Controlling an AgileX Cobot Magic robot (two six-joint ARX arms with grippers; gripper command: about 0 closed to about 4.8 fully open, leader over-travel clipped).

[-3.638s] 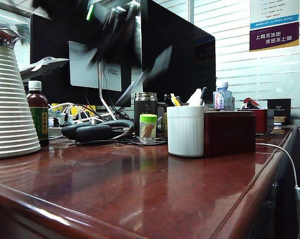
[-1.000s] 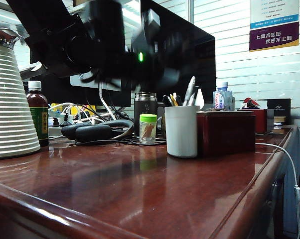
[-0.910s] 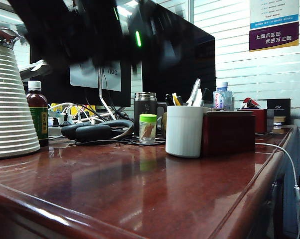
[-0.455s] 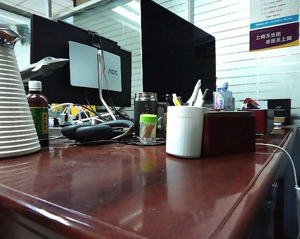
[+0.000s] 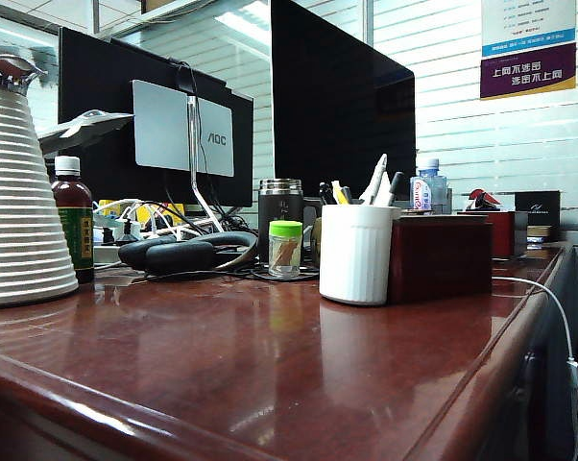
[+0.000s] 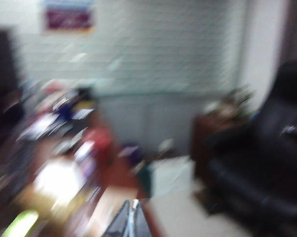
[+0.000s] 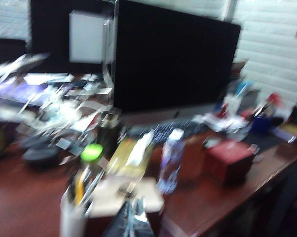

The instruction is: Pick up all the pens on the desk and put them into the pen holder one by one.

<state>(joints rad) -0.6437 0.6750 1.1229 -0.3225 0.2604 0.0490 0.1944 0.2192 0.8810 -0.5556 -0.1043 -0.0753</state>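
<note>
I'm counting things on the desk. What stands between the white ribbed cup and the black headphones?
In the exterior view, a small jar with a green lid stands between the white ribbed pen holder and the black headphones.

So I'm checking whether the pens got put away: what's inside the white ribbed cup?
The pen holder has a yellow pen, a clear-and-white pen and dark-capped ones sticking out above its rim. Their lower parts are hidden by its wall.

office. glossy reddish-brown desk (image 5: 270,365) carrying two dark monitors (image 5: 342,106), cable clutter, headphones (image 5: 183,252), a white pen holder (image 5: 356,254) full of pens. slatted blinds (image 5: 491,144) behind, printed notice (image 5: 527,48) on the wall. black padded office chair (image 6: 267,163) in the left wrist view.
</note>
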